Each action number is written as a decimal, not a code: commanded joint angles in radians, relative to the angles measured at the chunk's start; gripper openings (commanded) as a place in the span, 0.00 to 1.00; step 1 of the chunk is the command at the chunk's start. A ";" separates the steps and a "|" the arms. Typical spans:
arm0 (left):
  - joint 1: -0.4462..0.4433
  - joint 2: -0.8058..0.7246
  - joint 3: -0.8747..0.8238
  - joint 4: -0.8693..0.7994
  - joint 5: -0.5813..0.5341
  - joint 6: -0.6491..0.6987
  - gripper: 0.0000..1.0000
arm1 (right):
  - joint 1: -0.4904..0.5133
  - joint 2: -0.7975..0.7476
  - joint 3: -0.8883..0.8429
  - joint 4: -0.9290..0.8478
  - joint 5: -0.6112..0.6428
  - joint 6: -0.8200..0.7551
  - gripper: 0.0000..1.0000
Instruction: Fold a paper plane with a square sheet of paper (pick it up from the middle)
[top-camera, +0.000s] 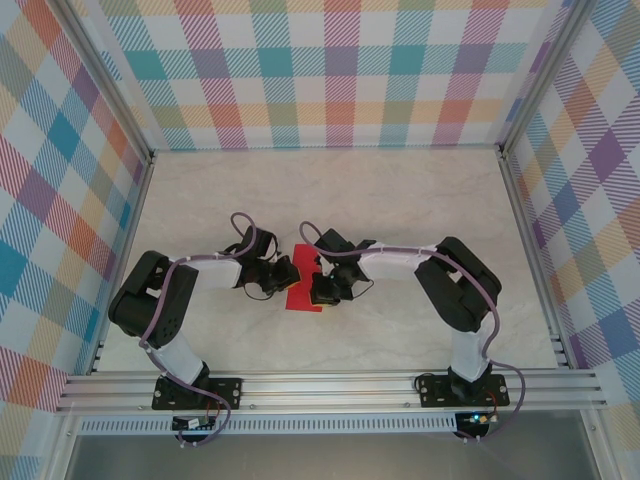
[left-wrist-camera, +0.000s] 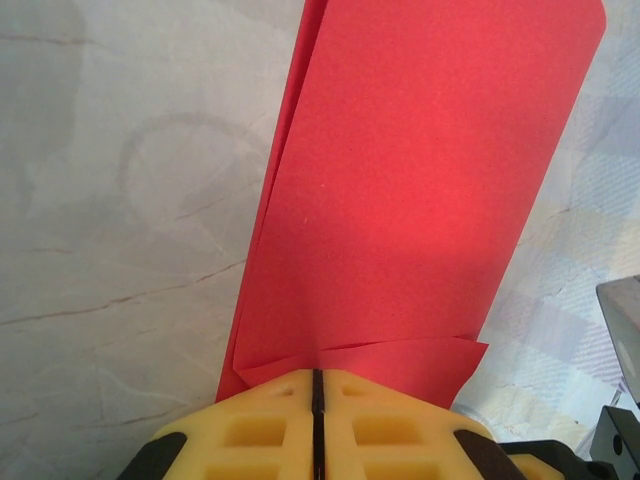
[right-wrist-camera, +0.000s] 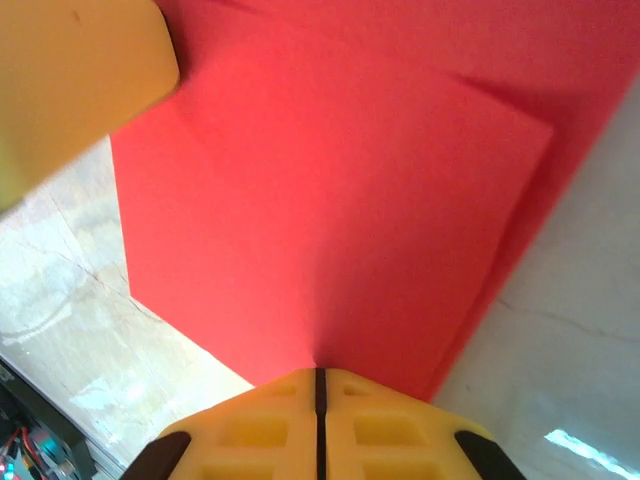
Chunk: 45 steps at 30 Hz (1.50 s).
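In our wrist views, the left gripper (left-wrist-camera: 316, 388) and the right gripper (right-wrist-camera: 320, 384) each clamp their yellow fingers on the folded red sheet of paper (left-wrist-camera: 400, 200), whose far edge is cut off. From above, our grippers hide part of it, mid-table (top-camera: 420, 200).

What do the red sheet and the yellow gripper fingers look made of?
Thin bright red folded sheet: paper, matte, with layered thin edges and a fine grain. Blocky yellow left-gripper fingers: probably hard moulded or printed plastic, dull finish, with recessed pockets.
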 joint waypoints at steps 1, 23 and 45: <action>-0.007 0.031 0.002 -0.063 -0.050 -0.010 0.09 | 0.007 -0.033 -0.039 -0.089 -0.010 -0.026 0.08; -0.007 0.019 0.010 -0.071 -0.040 -0.011 0.09 | 0.006 -0.139 -0.110 -0.085 -0.005 -0.073 0.08; -0.012 -0.180 -0.025 -0.060 0.001 -0.056 0.31 | -0.068 -0.057 0.042 0.058 0.156 0.004 0.09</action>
